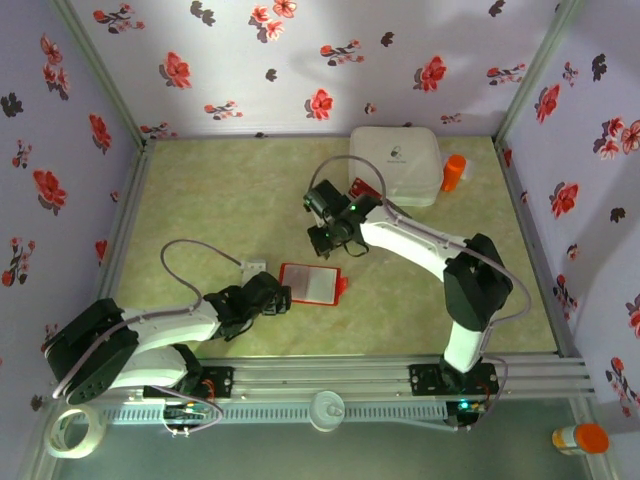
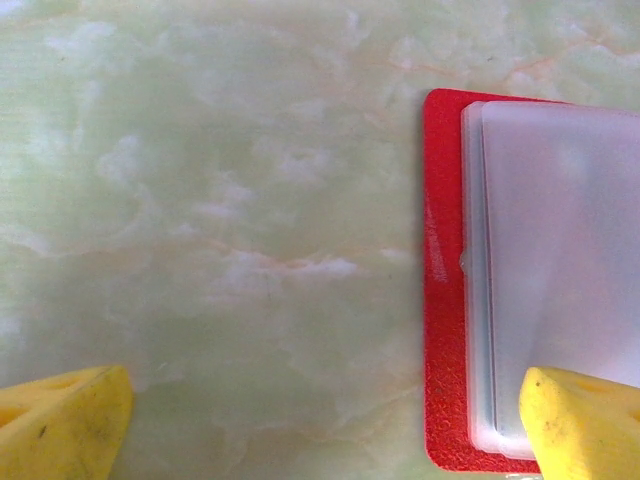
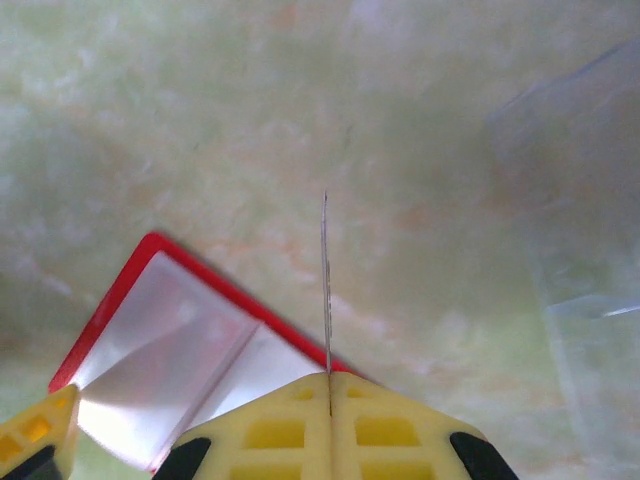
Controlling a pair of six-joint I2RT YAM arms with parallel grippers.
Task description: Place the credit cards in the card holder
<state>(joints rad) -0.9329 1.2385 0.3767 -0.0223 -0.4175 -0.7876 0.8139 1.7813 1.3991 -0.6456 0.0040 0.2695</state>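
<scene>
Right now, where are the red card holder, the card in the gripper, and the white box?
card holder [image 1: 311,284], top view, on its pale inner pocket.
card [image 3: 326,285], right wrist view, on its thin edge, seen end-on.
white box [image 1: 395,165], top view, on the middle of its lid.

The left end effector [image 2: 320,420] stands wide apart; the right end effector [image 3: 328,385] is clamped on a credit card [image 3: 325,280].

Bright, soft light falls evenly from above, and the arms throw only faint, diffuse shadows on the desk [image 1: 230,190]. Both wrist views are hazy, the marbling smeared. The card holder [image 3: 170,350] pockets carry a pale sheen. The credit card [image 3: 325,290] edge reads crisp, while the left end effector [image 2: 320,420] fingertips blur.
</scene>
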